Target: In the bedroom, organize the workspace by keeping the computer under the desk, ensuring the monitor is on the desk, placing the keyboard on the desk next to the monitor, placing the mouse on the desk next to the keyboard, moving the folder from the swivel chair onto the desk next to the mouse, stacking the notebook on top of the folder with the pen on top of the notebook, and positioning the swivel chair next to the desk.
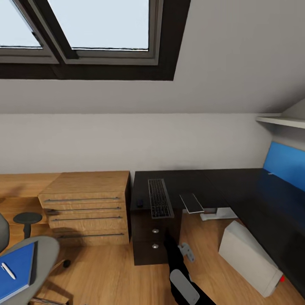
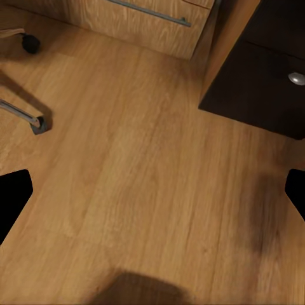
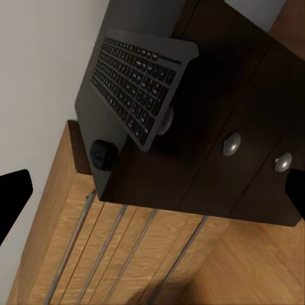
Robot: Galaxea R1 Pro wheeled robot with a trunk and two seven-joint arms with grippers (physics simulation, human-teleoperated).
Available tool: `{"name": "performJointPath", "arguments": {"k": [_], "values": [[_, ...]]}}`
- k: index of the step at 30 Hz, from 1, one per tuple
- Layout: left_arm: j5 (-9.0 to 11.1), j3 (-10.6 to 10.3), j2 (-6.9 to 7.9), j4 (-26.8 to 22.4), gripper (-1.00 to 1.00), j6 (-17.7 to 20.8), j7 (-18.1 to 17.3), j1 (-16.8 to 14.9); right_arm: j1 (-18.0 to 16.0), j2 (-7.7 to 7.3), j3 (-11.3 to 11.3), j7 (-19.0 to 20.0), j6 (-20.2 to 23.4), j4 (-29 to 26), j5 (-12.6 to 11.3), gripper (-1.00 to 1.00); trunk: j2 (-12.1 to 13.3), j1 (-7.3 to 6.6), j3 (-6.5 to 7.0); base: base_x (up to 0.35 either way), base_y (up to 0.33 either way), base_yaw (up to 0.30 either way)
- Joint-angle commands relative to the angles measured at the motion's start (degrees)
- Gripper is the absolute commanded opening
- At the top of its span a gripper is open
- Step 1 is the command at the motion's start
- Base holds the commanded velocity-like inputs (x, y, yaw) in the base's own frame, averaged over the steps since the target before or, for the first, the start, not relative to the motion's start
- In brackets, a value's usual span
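On the swivel chair (image 1: 40, 258) at 8 o'clock, folder (image 1: 16, 269) still waits: approach low, both end effectors' spread wide, keep pen (image 1: 8, 270) from rolling.

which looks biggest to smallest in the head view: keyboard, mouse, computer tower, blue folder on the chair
1. computer, the white tower on the floor, though it is nearer the camera than the desk items.
2. folder, cut off by the picture's edge, so its rank against the tower is unsure.
3. keyboard.
4. mouse, clearly smallest.
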Motion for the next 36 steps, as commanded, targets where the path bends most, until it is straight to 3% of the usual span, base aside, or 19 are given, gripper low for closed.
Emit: {"name": "performJointPath", "arguments": {"k": [1, 5, 8, 10, 13, 16, 30, 36], "values": [[0.55, -0.28, 0.09, -0.05, 1.00, -0.09, 0.56, 0.01, -0.06, 0.00, 0.15, -0.14, -0.33, 0.30, -0.27, 1.00, -0.47, 0.24, -0.25, 0.000, 0.000, 0.000], [0.52, -0.28, 0.07, 0.04, 1.00, -0.11, 0.67, 0.01, -0.07, 0.00, 0.03, 0.05, -0.25, 1.30, -0.25, 1.00, -2.07, 1.11, -0.97, 0.000, 0.000, 0.000], [0.50, -0.28, 0.09, 0.09, 1.00, -0.10, 0.70, 0.01, -0.07, 0.00, -0.05, 2.42, -0.04, 1.64, -0.24, 1.00, -3.27, 1.77, -1.51, 0.000, 0.000, 0.000], [0.50, -0.28, 0.09, 0.09, 1.00, -0.11, 0.70, 0.01, -0.07, 0.00, -0.17, 6.36, 0.02, 1.74, -0.24, 1.00, -4.08, 2.21, -1.86, 0.000, 0.000, 0.000], [0.50, -0.28, 0.09, 0.07, 1.00, -0.11, 0.71, 0.01, -0.07, 0.00, -0.32, 15.67, 0.06, 2.51, -0.32, 1.00, -5.28, 2.87, -2.40, 0.000, 0.000, 0.000], [0.50, -0.28, 0.10, 0.06, 1.00, -0.11, 0.71, 0.01, -0.07, 0.00, -0.37, 19.22, 0.08, 4.32, -0.70, 1.00, -6.48, 3.53, -2.94, 0.000, 0.000, 0.000], [0.42, -0.28, 0.01, 0.05, 1.00, -0.19, 0.64, 0.01, -0.07, 0.00, -0.71, 20.60, 0.19, 5.57, -3.17, 1.00, -12.10, 6.61, -5.46, 0.000, 0.000, 0.000], [0.25, -0.28, -0.04, 0.05, 1.00, -0.20, 0.62, 0.01, -0.06, 0.00, -0.72, 20.75, 0.18, 5.54, -5.57, 1.00, -14.50, 7.92, -6.53, 0.000, 0.000, 0.000]]}}
